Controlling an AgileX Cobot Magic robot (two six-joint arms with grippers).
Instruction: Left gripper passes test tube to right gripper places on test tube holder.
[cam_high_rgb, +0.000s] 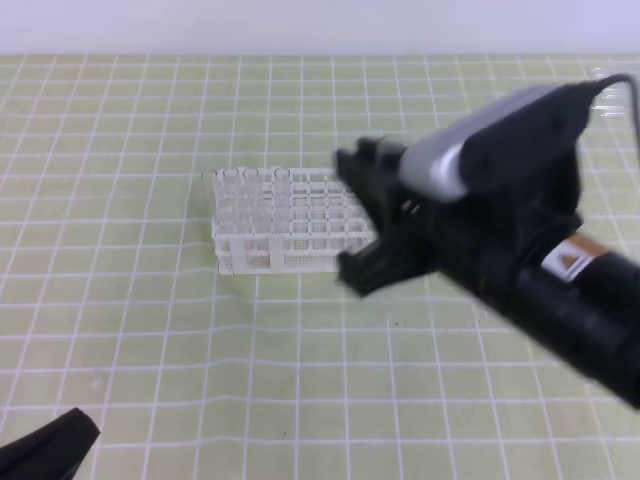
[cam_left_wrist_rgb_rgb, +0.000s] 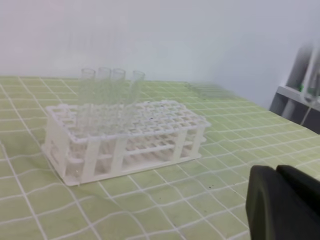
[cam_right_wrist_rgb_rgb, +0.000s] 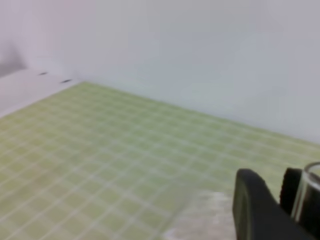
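Over the white test tube holder (cam_high_rgb: 285, 220) on the green-gridded desk (cam_high_rgb: 120, 300), the right pincer (cam_high_rgb: 365, 215) grips the test tube (cam_right_wrist_rgb_rgb: 305, 192), seemingly ready to place it. The left pincer (cam_left_wrist_rgb_rgb: 282, 202) sits low, apart; its opening I cannot tell.

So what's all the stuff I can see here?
test tube holder: one, white, on the mat
tubes standing in holder: about four, clear, at one end of the rack
test tube: one, clear, between the right pincer's fingers
mat: one, green with white grid
wall: white, behind
left pincer: black, low at the near left corner
right pincer: black, over the holder's right end
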